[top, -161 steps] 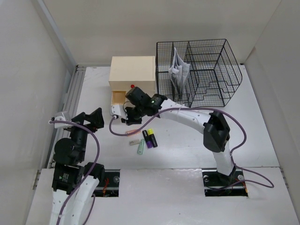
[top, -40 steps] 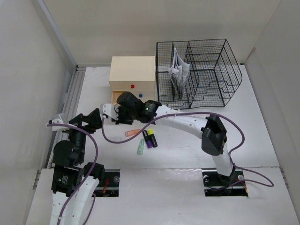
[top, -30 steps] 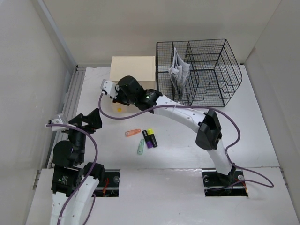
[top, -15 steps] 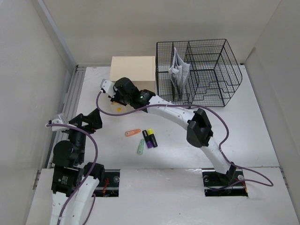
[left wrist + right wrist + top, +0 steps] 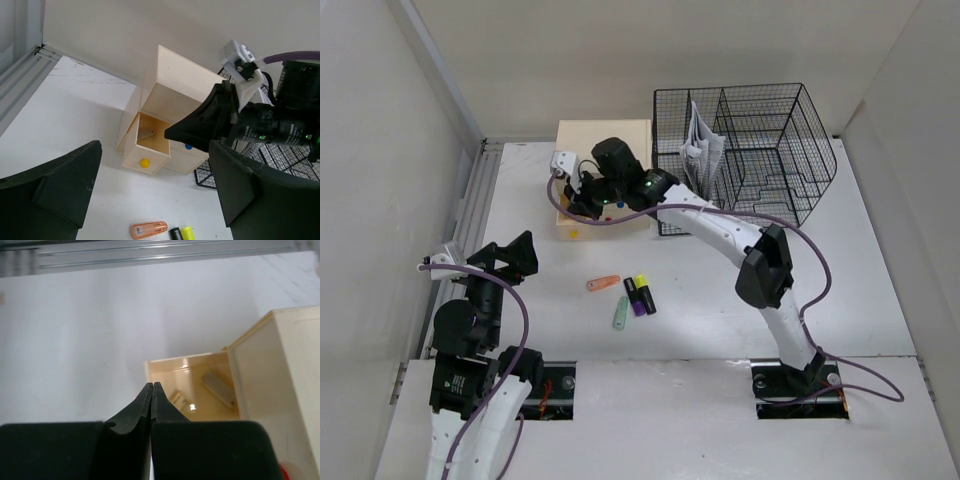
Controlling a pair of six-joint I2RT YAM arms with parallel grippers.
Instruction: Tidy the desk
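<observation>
"What ran along the far left of the desk [image 5: 880,260]?"

"A metal rail [image 5: 470,215]. The white top lay flat between the white walls, beneath both arms. Just inside the rail, the left gripper [image 5: 512,252] hung over bare surface, its jaws spread wide and empty."

"And toward the middle?"

"A cream drawer box [image 5: 603,140] stood at the back edge. One lower drawer [image 5: 150,142] was pulled out, with a yellow knob [image 5: 144,162] on its front. The right gripper [image 5: 151,390] hovered above that drawer, jaws pressed together with nothing between them. A few small pale pieces [image 5: 218,388] lay inside; what they were could not be told."

"Was anything loose?"

"Nearer the arms lay an orange marker [image 5: 603,283] and a pale green marker [image 5: 619,314]. Beside those, a purple highlighter [image 5: 633,297] and a yellow highlighter [image 5: 644,293] lay side by side."

"And farthest right?"

"A black wire rack [image 5: 760,150] stood just beside the box, with folded papers [image 5: 702,150] upright in its left compartment."
</observation>
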